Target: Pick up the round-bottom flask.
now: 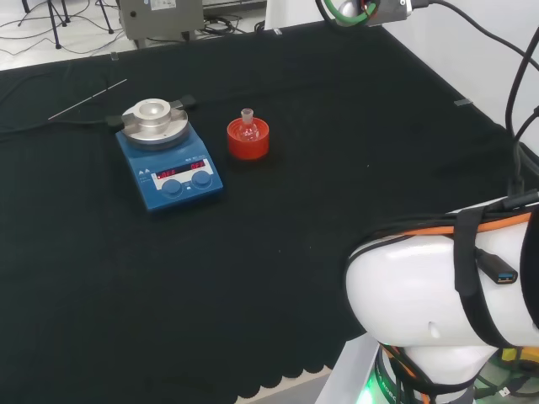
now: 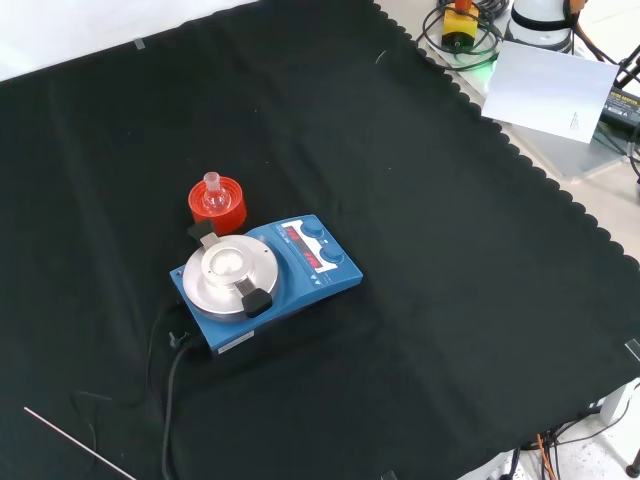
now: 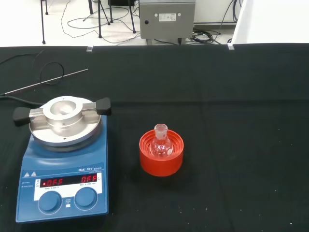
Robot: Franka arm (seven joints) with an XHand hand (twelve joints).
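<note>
In the head view, going left to right, a thin metal rod (image 1: 88,98) lies on the black cloth (image 1: 337,151). Next comes a blue hotplate (image 1: 168,164) with a round metal block on top. Just beside it stands the round-bottom flask (image 1: 248,126), seated upright in a red ring stand (image 1: 248,141). Far right is the arm's own white link (image 1: 438,295).

The flask's neck points straight up, so any grasp will probably have to come from above or around the neck. In the wrist view it sits ahead of the camera, well apart from it.

I cannot tell whether the fingers are apart or together. The glass is clear and small, so whether it holds anything is hard to make out.
</note>
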